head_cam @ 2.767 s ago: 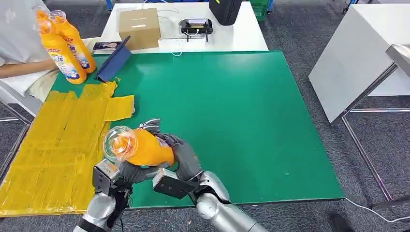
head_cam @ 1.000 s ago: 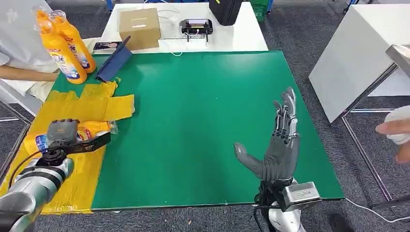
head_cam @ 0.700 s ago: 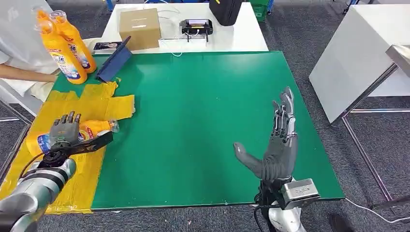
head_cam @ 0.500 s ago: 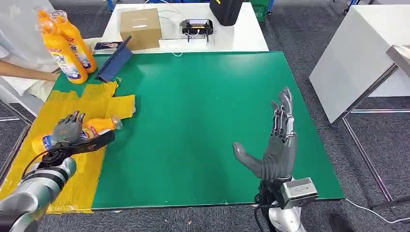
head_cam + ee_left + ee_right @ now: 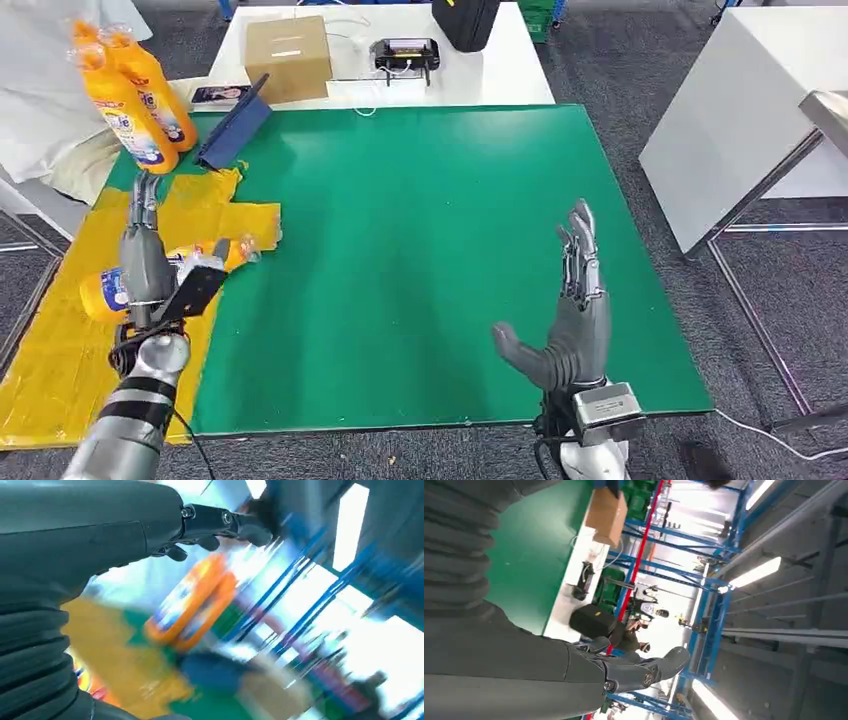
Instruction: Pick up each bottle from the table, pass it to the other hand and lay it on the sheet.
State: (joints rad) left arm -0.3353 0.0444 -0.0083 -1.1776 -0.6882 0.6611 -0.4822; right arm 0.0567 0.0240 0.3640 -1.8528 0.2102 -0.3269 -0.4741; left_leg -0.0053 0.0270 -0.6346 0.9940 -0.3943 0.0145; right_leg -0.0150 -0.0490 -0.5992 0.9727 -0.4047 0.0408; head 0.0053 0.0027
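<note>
orange bottle (image 5: 150,280) lies on the yellow sheet (image 5: 60,340); both hands, left (image 5: 145,255) and right (image 5: 575,320), open and empty. round bottle might roll off.

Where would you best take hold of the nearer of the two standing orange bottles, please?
Around the labelled body of the nearer bottle, coming from its open table-facing side: it stands upright, and the other bottle stands close behind it, blocking the far side.
</note>
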